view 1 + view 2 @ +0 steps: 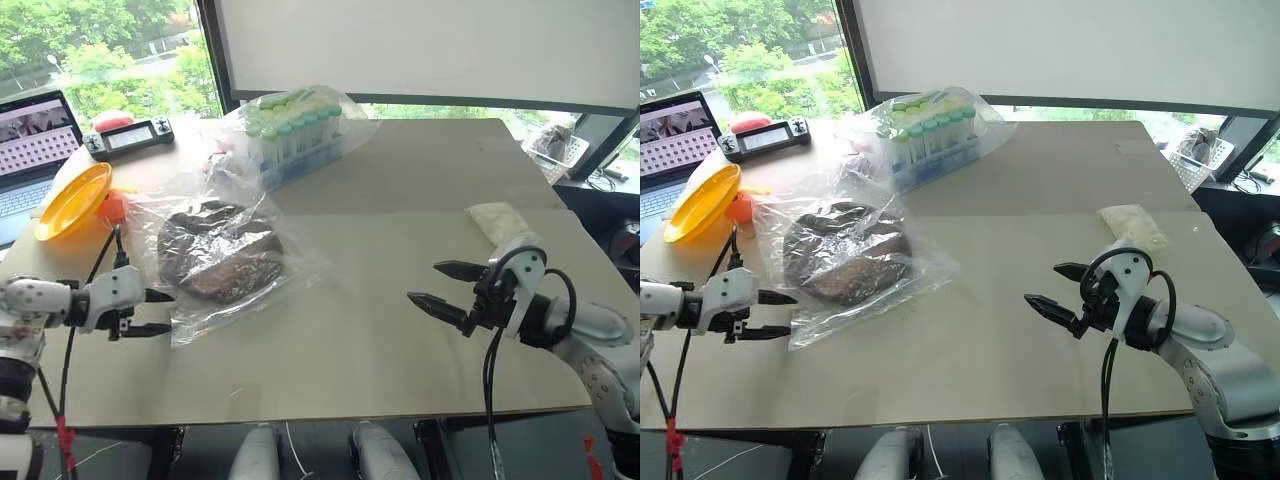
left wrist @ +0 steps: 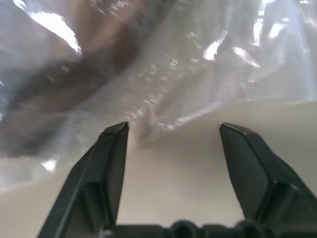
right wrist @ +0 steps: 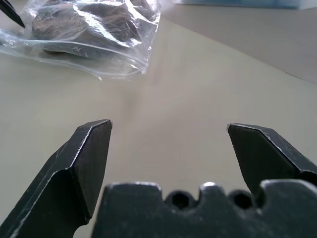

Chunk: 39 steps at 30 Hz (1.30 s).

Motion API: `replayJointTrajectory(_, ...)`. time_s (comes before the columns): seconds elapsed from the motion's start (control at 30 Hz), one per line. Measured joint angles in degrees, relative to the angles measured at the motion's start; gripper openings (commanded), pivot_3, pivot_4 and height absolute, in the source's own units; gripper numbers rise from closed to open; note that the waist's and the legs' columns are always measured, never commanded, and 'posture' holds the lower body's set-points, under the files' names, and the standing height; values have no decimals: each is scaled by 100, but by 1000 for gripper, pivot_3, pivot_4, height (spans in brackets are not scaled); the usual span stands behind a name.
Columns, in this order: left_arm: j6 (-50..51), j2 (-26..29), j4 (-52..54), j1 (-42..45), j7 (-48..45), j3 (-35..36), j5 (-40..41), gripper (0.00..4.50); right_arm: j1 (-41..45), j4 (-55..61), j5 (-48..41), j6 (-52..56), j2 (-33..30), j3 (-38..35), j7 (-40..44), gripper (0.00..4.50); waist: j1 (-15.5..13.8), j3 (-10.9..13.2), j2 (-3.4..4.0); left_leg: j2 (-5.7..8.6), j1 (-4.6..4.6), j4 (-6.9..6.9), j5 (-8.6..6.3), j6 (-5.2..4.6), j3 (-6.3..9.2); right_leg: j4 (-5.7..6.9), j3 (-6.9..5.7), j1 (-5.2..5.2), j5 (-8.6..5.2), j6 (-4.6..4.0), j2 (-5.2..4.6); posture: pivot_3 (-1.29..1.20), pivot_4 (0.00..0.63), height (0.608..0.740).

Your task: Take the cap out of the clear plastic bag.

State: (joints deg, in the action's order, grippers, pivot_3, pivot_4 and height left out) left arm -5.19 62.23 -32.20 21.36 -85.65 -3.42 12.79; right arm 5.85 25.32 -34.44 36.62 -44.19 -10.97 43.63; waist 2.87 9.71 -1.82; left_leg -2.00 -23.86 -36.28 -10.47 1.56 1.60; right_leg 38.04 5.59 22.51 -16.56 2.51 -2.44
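Note:
The dark brown cap (image 1: 220,250) lies inside the clear plastic bag (image 1: 292,268) on the left half of the table. My left gripper (image 1: 168,312) is open at the bag's near left corner, pointing at it. In the left wrist view the crinkled bag (image 2: 198,74) lies just beyond the fingertips (image 2: 116,131), with nothing between them. My right gripper (image 1: 424,282) hovers open and empty over bare table to the right, pointing toward the bag. The right wrist view shows the bagged cap (image 3: 84,22) some way ahead of the gripper (image 3: 168,124).
A bagged rack of green-capped tubes (image 1: 295,130) stands behind the cap's bag. A yellow plate (image 1: 72,200), an orange object (image 1: 112,207), a laptop (image 1: 30,150) and a handheld controller (image 1: 128,135) sit at far left. A small white packet (image 1: 497,220) lies beyond the right gripper.

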Motion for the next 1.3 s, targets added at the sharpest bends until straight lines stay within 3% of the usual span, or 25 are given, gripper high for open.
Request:
replayJointTrajectory(0.17, 2811, 935, 1054, 296, -628, 131, 1719, 3234, 78, -124, 57, -41, 38, 126, 69, 4500, -45, 10, -16, -2, -5, -3, 0, 0, 3, -2, -5, 2, -9, 10, -1, 0, 150, 740)
replayJointTrajectory(0.37, 4041, 894, 1610, 923, -611, 603, 2637, 3234, 141, -230, 106, -114, 45, 142, 136, 4500, -40, 12, -12, 0, -6, -1, 0, 0, 1, 2, -4, 8, -11, 9, 1, 0, 150, 740)
replayJointTrajectory(0.57, 3672, -225, 3704, -227, 425, 245, 2152, 3234, 207, -252, 167, -123, 128, 173, 134, 4500, -28, 15, -16, -3, -10, -3, 0, 0, 0, 4, 1, 10, 2, -12, 2, 0, 150, 740)
replayJointTrajectory(0.63, 3463, -374, 4072, -519, 684, 220, 1918, 3234, 208, -249, 168, -123, 138, 174, 130, 4500, -17, 17, -19, -3, -17, -3, 0, 0, 0, 3, 2, 17, 3, -14, 3, 0, 150, 740)
replayJointTrajectory(0.7, 3289, -877, 4403, -621, 1536, 252, 1546, 3234, 162, -236, 168, -122, 140, 153, 119, 4500, -57, 18, -15, 3, -12, -6, 0, 0, 2, 3, 3, 9, 6, -16, -3, 0, 150, 740)
replayJointTrajectory(0.73, 3293, -1154, 4530, -677, 1946, 267, 1448, 3720, 140, -213, 167, -122, 144, 152, 113, 4500, -83, 18, -16, 3, -15, -11, 0, 0, 8, 2, -2, 6, 4, -9, -2, 0, 150, 740)
replayJointTrajectory(0.77, 3291, -1368, 4643, -789, 2261, 278, 1398, 3901, 106, -182, 166, -122, 143, 143, 109, 4500, -92, 18, -18, 3, -16, -13, 0, 0, 9, 1, -2, 6, 4, -8, -1, 0, 150, 740)
replayJointTrajectory(0.8, 3284, -1440, 4706, -869, 2384, 296, 1369, 4021, 90, -163, 165, -122, 143, 139, 106, 4500, -89, 19, -19, 3, -19, -14, 0, 0, 10, 0, -3, 6, 4, -8, -1, 0, 150, 740)
replayJointTrajectory(0.83, 3254, -1568, 4873, -1138, 2652, 348, 1300, 4435, 10, -113, 164, -122, 142, 107, 91, 4500, -82, 19, -21, 3, -22, -14, 0, 0, 10, -2, -2, 8, 7, -12, -2, 0, 150, 740)
replayJointTrajectory(1.03, 3098, -1934, 5918, -1955, 3308, 683, 1286, 4435, -72, -98, 163, -117, 140, 49, 31, 4500, -47, 19, -20, 4, -3, -12, 0, 0, 8, 0, 0, -7, 11, -21, -3, 0, 150, 740)
replayJointTrajectory(1.3, 1888, -2251, 5904, -1660, 4197, 675, 116, 4435, -66, -99, 167, -117, 141, 55, 4, 4500, -84, 19, -20, 6, 9, -10, 0, 1, 8, -10, 0, -22, 5, -10, -3, 0, 150, 740)
